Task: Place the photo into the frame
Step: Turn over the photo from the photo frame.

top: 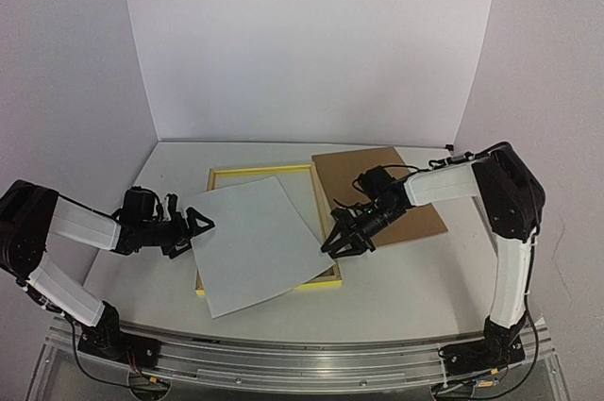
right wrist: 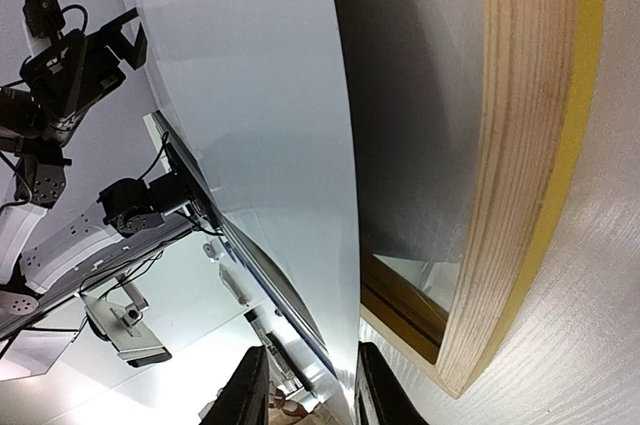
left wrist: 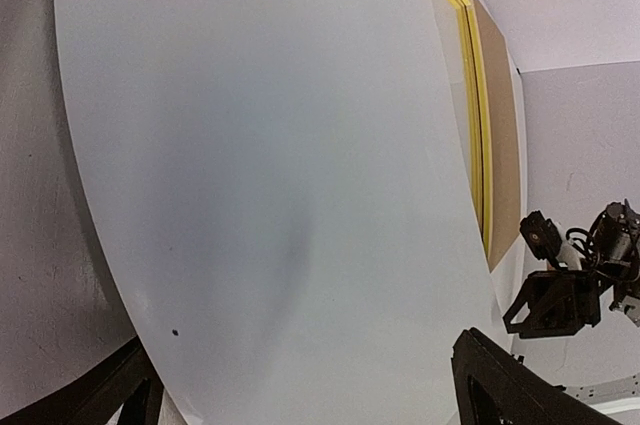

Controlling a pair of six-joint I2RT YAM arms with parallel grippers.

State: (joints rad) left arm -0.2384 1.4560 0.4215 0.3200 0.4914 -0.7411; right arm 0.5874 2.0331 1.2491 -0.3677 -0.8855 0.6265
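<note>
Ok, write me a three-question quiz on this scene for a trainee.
1. Pick one: the photo lying over the frame shows A) its mountain print, B) its plain white side.
2. True or false: the photo sits squarely inside the frame.
3. Fill in: the left gripper, at the photo's left corner, has its jaws ___.

Key: 1 B. 2 False: it lies skewed, with corners past the frame's edges. 3 open.
</note>
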